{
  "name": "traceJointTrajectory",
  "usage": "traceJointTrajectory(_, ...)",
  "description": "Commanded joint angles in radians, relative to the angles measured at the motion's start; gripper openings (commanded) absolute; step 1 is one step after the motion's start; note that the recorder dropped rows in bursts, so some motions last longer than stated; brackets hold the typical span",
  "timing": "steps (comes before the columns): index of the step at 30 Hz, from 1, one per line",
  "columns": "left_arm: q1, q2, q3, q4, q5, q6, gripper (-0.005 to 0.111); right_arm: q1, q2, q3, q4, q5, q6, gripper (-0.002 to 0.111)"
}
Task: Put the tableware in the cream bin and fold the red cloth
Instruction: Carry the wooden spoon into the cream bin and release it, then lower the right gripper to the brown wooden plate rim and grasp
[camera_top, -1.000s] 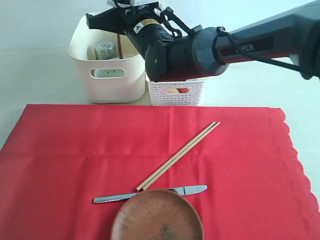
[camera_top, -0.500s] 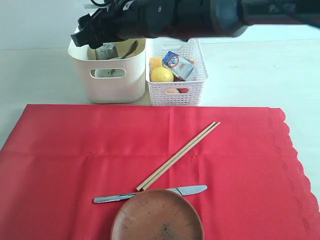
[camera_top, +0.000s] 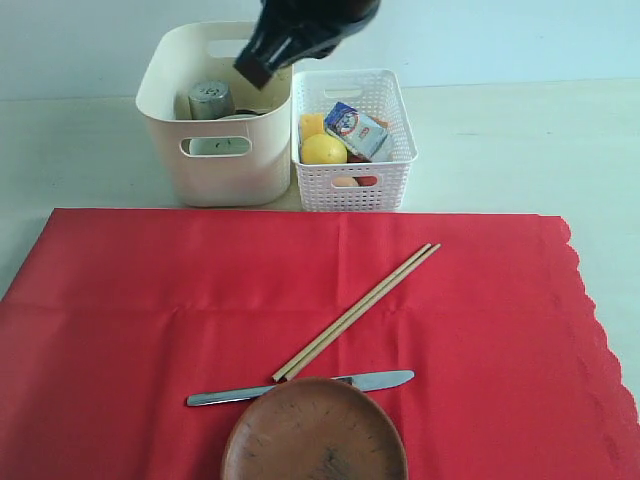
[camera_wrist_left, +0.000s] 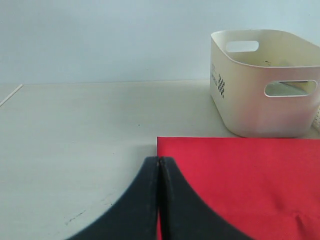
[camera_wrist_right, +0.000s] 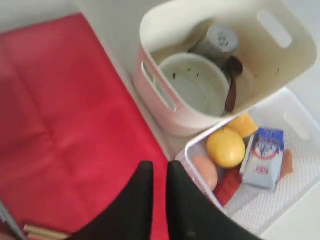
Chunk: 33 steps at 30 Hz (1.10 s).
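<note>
Item: my right claw (camera_top: 257, 68), clenched, empty, by cream bin (camera_top: 222, 182). Hazard: chopsticks (camera_top: 355, 312), flat on red cloth (camera_top: 130, 300), may roll apart when pinched; knife (camera_top: 228, 397) crowds plate (camera_top: 315, 438) rim.

- Left gripper (camera_wrist_left: 158, 160): matte black fingers, smooth, flaring wide at base, tapering to tips.
- Right gripper (camera_wrist_right: 160, 166): same black tapered fingers.
- Right arm (camera_top: 305, 22): black, blurred, markings unreadable.

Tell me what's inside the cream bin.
A white bowl, a steel cup and a dark spoon. Anything under the bowl is hidden.
</note>
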Motion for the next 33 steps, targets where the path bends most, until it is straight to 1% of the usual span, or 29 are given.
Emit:
traceJointTrajectory(1, -0.005, -0.006, 0.003, 0.003, -0.005, 0.001, 0.000, -0.006, -0.067, 0.114, 0.007, 0.106, 0.014, 0.000)
traceJointTrajectory(3, -0.005, -0.006, 0.003, 0.003, -0.005, 0.001, 0.000, -0.006, -0.075, 0.189, 0.037, 0.104, -0.015, 0.000)
traceJointTrajectory(6, -0.005, -0.006, 0.003, 0.003, -0.005, 0.001, 0.000, -0.009, -0.069, 0.320, 0.033, 0.067, -0.032, 0.000)
traceJointTrajectory(9, -0.005, -0.006, 0.003, 0.003, -0.005, 0.001, 0.000, -0.045, -0.049, 0.418, 0.075, 0.000, -0.043, 0.000)
traceJointTrajectory(11, -0.005, -0.006, 0.003, 0.003, -0.005, 0.001, 0.000, -0.089, -0.034, 0.467, 0.170, -0.030, -0.095, 0.000)
traceJointTrajectory(12, -0.005, -0.006, 0.003, 0.003, -0.005, 0.001, 0.000, -0.119, -0.024, 0.489, 0.259, -0.007, -0.170, 0.000)
traceJointTrajectory(14, -0.005, -0.006, 0.003, 0.003, -0.005, 0.001, 0.000, -0.184, -0.002, 0.519, 0.475, 0.091, -0.352, 0.000)
traceJointTrajectory(16, -0.005, -0.006, 0.003, 0.003, -0.005, 0.001, 0.000, -0.228, 0.011, 0.544, 0.633, 0.211, -0.467, 0.000)
traceJointTrajectory(18, -0.005, -0.006, 0.003, 0.003, -0.005, 0.001, 0.000, -0.231, 0.015, 0.569, 0.673, 0.224, -0.497, 0.000)
traceJointTrajectory(21, -0.005, -0.006, 0.003, 0.003, -0.005, 0.001, 0.000, -0.206, 0.017, 0.614, 0.661, 0.151, -0.485, 0.002)
traceJointTrajectory(24, -0.005, -0.006, 0.003, 0.003, -0.005, 0.001, 0.000, -0.167, 0.019, 0.655, 0.659, 0.058, -0.484, 0.014)
traceJointTrajectory(26, -0.005, -0.006, 0.003, 0.003, -0.005, 0.001, 0.000, -0.155, 0.019, 0.672, 0.659, -0.009, -0.484, 0.025)
traceJointTrajectory(29, -0.005, -0.006, 0.003, 0.003, -0.005, 0.001, 0.000, -0.155, 0.019, 0.680, 0.661, -0.060, -0.484, 0.041)
traceJointTrajectory(31, -0.005, -0.006, 0.003, 0.003, -0.005, 0.001, 0.000, -0.155, 0.024, 0.680, 0.678, -0.062, -0.488, 0.049)
traceJointTrajectory(33, -0.005, -0.006, 0.003, 0.003, -0.005, 0.001, 0.000, -0.155, 0.033, 0.680, 0.701, -0.049, -0.512, 0.051)
